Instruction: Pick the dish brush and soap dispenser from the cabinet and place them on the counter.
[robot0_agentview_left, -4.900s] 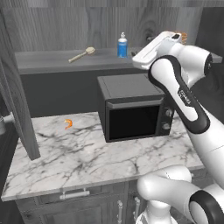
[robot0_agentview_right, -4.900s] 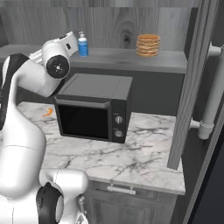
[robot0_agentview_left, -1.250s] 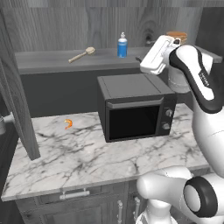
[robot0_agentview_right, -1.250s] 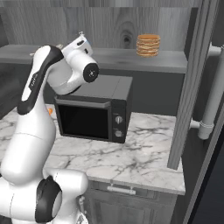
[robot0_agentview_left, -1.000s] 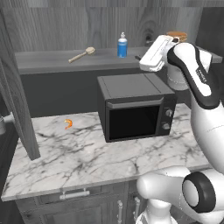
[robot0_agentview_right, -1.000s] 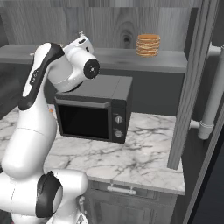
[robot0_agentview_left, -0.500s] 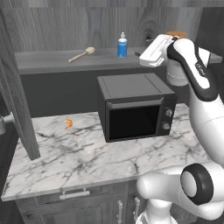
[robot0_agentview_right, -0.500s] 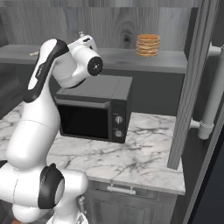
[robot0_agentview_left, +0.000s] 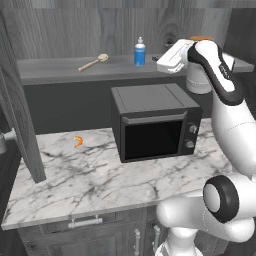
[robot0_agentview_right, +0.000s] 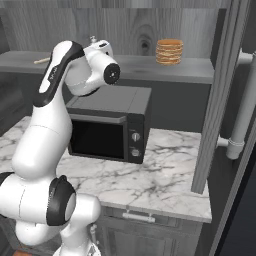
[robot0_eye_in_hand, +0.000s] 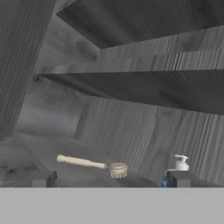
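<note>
Claw (robot0_agentview_left: 161, 64) risen to shelf, wide open, empty; dish brush (robot0_agentview_left: 92, 62) head toward soap dispenser (robot0_agentview_left: 140, 52).

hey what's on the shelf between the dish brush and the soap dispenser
Nothing: bare grey shelf separates the dish brush from the soap dispenser, clearest in the left base view.

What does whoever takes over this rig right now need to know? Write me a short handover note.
Gripper: open and empty, raised to shelf height in front of the cabinet, pointing into it.
Dish brush: lying on the cabinet shelf, left of the soap dispenser.
Soap dispenser: upright on the same shelf, close to the hand.
Counter: neither item is on it yet.
Done: approach only.
Left: grasp each item in turn and set both on the counter.
</note>
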